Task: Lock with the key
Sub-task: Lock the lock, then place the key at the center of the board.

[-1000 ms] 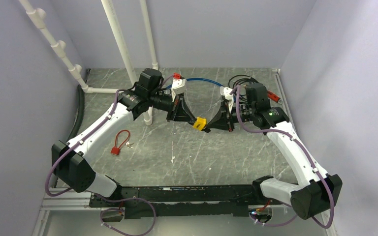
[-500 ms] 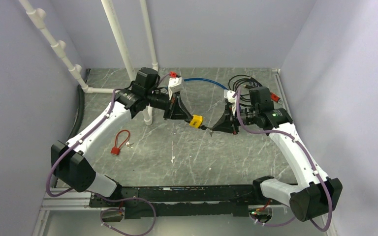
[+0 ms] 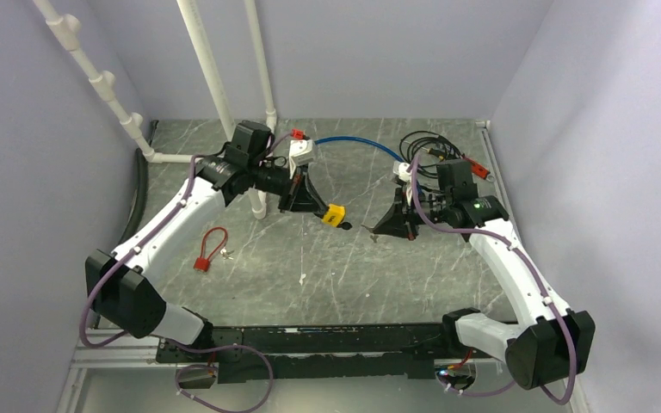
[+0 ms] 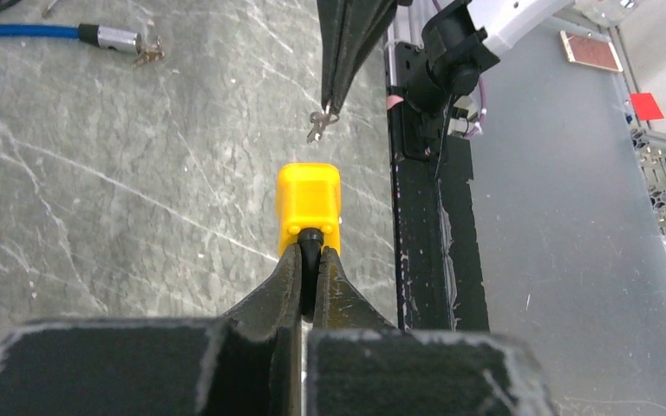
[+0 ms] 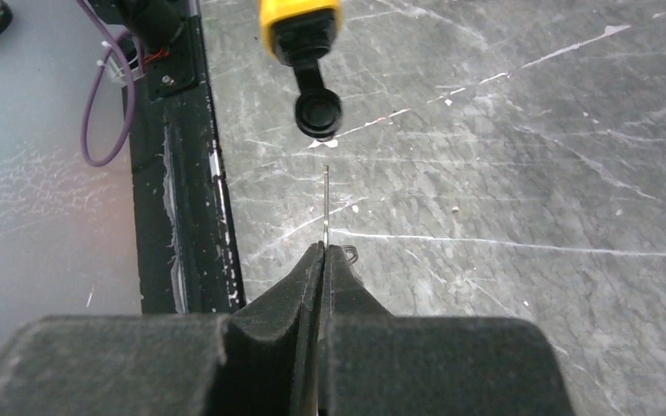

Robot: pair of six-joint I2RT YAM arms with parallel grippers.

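Observation:
A yellow padlock point(image 3: 334, 214) hangs in the air above the table's middle. My left gripper point(image 3: 321, 210) is shut on its black shackle point(image 4: 311, 251); the yellow body point(image 4: 309, 204) sticks out past the fingertips. A black cap point(image 5: 317, 113) dangles from the lock's face point(image 5: 299, 22). My right gripper point(image 3: 379, 232) is shut on a thin silver key point(image 5: 325, 208), blade pointing at the lock with a short gap before the cap. In the left wrist view the key point(image 4: 319, 128) hangs from the right fingertips beyond the lock. Both sets of jaws stand pressed together, left gripper point(image 4: 310, 258), right gripper point(image 5: 323, 251).
A red padlock with a looped cable point(image 3: 209, 249) lies on the table at the left, small keys point(image 3: 227, 253) beside it. A blue cable point(image 3: 357, 142) and a black cable coil point(image 3: 422, 142) lie at the back. White pipes point(image 3: 215, 86) rise at the back left. A black rail point(image 3: 310, 335) runs along the front.
The lock and the key were together a second ago. Both arms have drawn apart, the left with the lock going left, the right with the key going right.

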